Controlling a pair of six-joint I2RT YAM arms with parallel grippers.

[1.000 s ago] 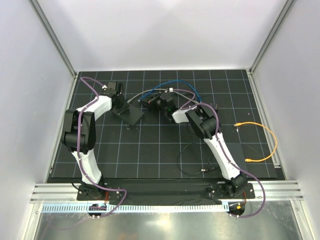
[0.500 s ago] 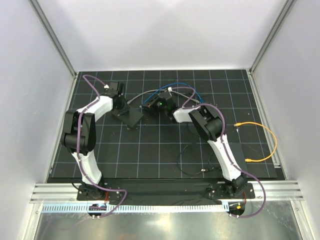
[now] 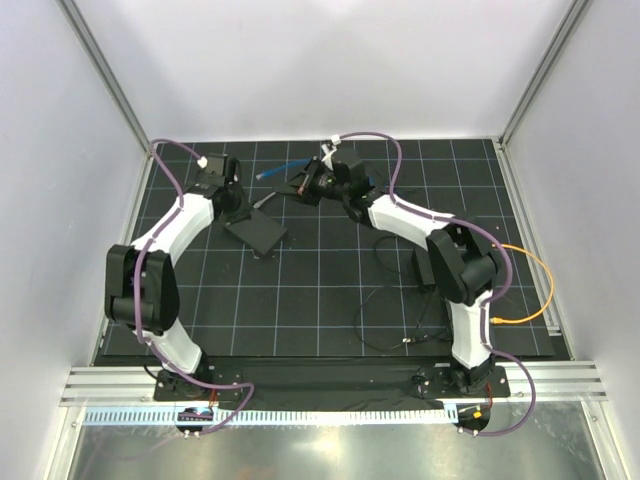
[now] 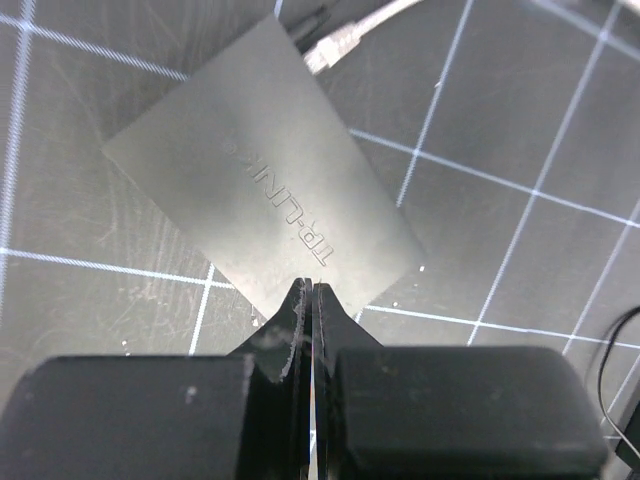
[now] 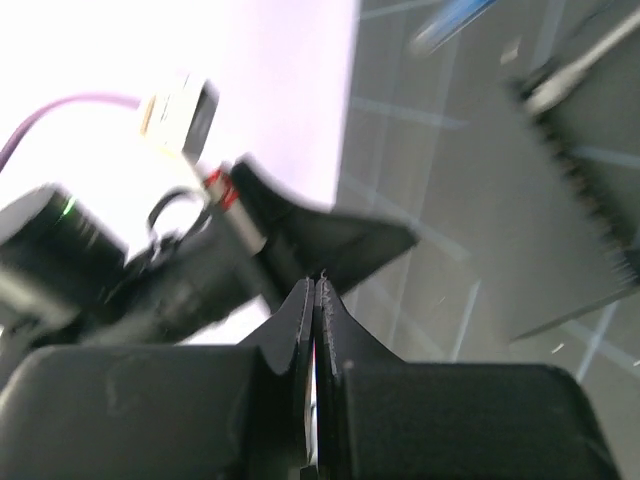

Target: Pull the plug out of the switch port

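Jaws closed on nothing at both left gripper (image 4: pixel 308 290) and right gripper (image 5: pixel 314 285). The plug (image 4: pixel 333 45) seems still seated at the TP-Link switch's (image 4: pixel 265 195) 1 o'clock edge; you must open and pinch it.

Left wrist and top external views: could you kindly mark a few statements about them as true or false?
1. The dark grey flat switch box bears TP-LINK lettering. True.
2. The left pincer is wide open. False: its fingers are pressed together.
3. The orange cable lies at the right side of the black grid mat. True.
4. The right pincer grips the orange cable. False: it is shut at the mat's far side, well away from that cable.
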